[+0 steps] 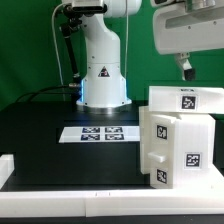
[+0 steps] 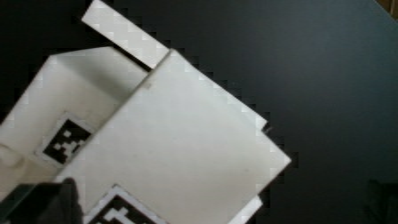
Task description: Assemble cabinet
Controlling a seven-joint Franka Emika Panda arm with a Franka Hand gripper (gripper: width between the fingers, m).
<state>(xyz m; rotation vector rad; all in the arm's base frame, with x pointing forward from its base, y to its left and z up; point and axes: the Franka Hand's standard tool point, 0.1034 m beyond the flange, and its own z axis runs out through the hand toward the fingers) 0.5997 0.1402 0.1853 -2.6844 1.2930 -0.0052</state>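
The white cabinet stands on the black table at the exterior view's right, a box-shaped body with black-and-white tags on its faces. A flat white panel with a tag lies along its top. My gripper hangs just above that panel, apart from it, open and holding nothing. In the wrist view the cabinet takes up the picture's left and middle from close above, with a thin white panel jutting past its edge and tags showing near one dark finger.
The robot's white base stands at the back. The marker board lies flat in the table's middle. A low white border rail runs along the front edge and up the exterior view's left side.
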